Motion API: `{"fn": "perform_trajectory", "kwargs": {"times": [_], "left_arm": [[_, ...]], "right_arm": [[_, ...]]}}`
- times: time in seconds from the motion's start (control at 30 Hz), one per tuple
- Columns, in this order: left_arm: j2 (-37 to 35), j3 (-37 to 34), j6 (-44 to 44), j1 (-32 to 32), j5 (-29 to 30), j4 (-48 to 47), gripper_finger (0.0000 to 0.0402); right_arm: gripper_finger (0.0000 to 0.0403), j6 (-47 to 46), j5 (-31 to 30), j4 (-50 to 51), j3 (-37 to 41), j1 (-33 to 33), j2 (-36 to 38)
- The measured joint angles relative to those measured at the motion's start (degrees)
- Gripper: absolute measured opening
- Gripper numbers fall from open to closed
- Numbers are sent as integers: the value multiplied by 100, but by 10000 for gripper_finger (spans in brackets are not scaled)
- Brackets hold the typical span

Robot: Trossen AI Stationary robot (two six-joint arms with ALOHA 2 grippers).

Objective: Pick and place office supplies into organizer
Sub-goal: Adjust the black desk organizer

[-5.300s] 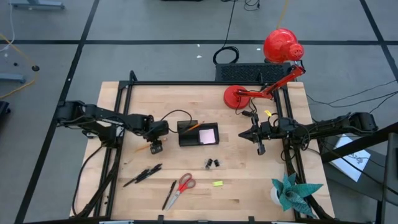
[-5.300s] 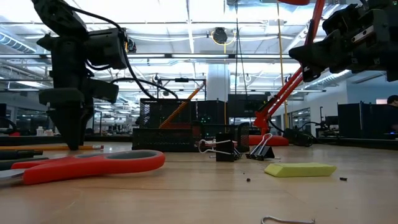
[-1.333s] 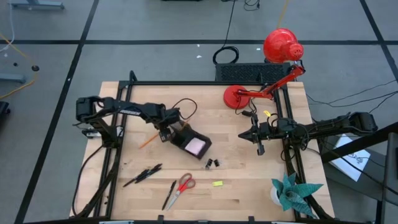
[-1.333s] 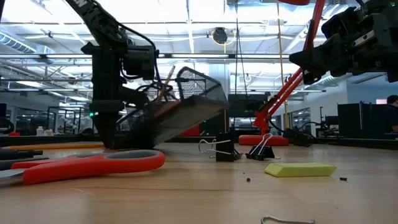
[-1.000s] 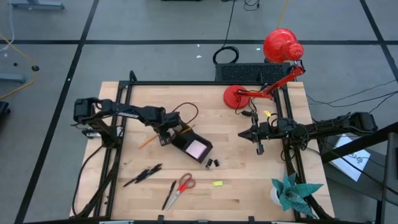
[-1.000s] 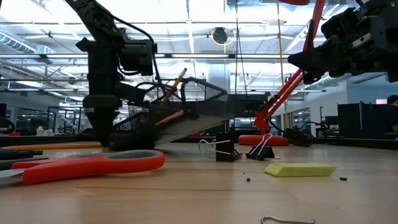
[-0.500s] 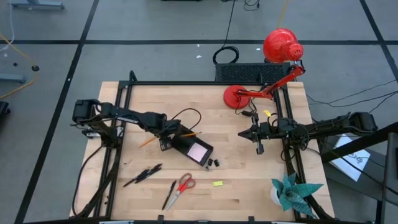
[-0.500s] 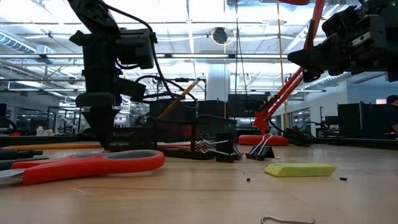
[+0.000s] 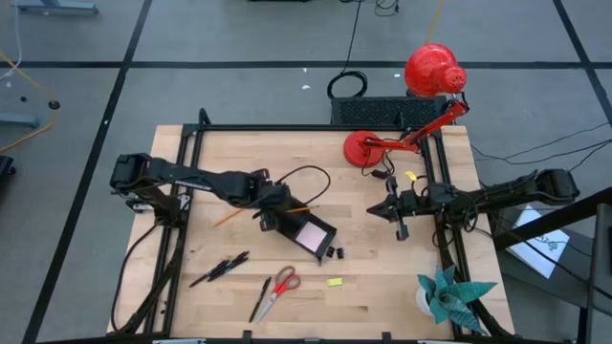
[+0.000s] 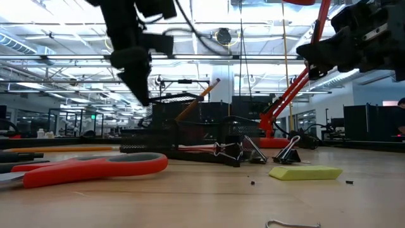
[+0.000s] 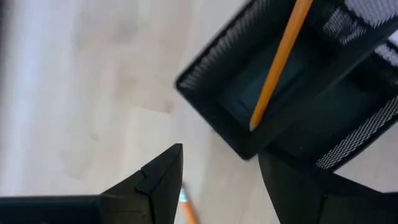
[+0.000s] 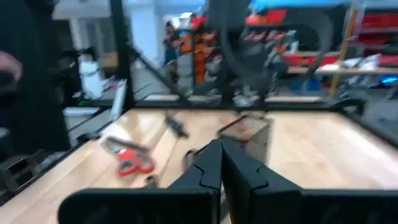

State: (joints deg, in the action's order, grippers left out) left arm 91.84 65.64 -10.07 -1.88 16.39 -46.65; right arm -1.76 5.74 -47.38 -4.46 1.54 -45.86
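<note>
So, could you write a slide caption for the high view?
Left gripper open beside the organizer holding a pencil; scissors remain on the table.

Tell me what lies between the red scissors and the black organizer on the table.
Nothing: in the high view, bare wood separates the scissors from the organizer.

The wooden table (image 9: pixel 191 296) carried the black organizer (image 9: pixel 304 232) near its middle, two black clips (image 9: pixel 336 254) just beside it, red-handled scissors (image 9: pixel 277 288) and black pens (image 9: pixel 219 269) toward the front, a yellow piece (image 9: pixel 334 282), an orange pencil (image 9: pixel 227 218) — plus the lamp base (image 9: pixel 364 148) and teal paper plant (image 9: pixel 449 294).
</note>
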Motion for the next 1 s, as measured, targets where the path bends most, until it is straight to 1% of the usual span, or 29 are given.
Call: {"fn": "perform_trajectory", "kwargs": {"times": [0.07, 0.13, 0.23, 0.3, 0.37, 0.47, 0.6, 0.73, 0.9, 1.0], "left_arm": [[-153, 77, -2, -105, 327, -105, 216], [-383, 89, -10, -171, 580, -71, 216], [-970, -88, -145, -268, 935, -10, 216], [-1455, -277, -246, -373, 1077, 223, 216], [-1918, -557, -286, -532, 1088, 505, 216], [-2488, -1066, -360, -839, 1091, 1079, 216], [-2972, -1707, -426, -1309, 1279, 1641, 216], [-3166, -2052, -465, -1659, 1395, 2030, 216], [-3225, -2077, -374, -1862, 1566, 2025, 216], [-3244, -2070, -172, -1910, 1618, 2207, 216]], "right_arm": [[0, 2, -13, -27, -202, 273, -208], [0, 20, -162, -78, -482, 607, -569], [0, 161, -505, -21, -985, 1135, -1445], [0, 267, -732, -5, -1362, 1398, -2067], [0, 300, -866, -39, -1764, 1520, -2676], [0, 245, -876, 118, -2258, 1518, -3423], [0, 181, -898, 132, -2785, 1516, -4231], [0, -40, -1021, 544, -3138, 1423, -4694], [0, -367, -1249, 826, -3230, 1426, -5071], [0, -516, -1357, 1083, -3233, 1414, -5085]]}}
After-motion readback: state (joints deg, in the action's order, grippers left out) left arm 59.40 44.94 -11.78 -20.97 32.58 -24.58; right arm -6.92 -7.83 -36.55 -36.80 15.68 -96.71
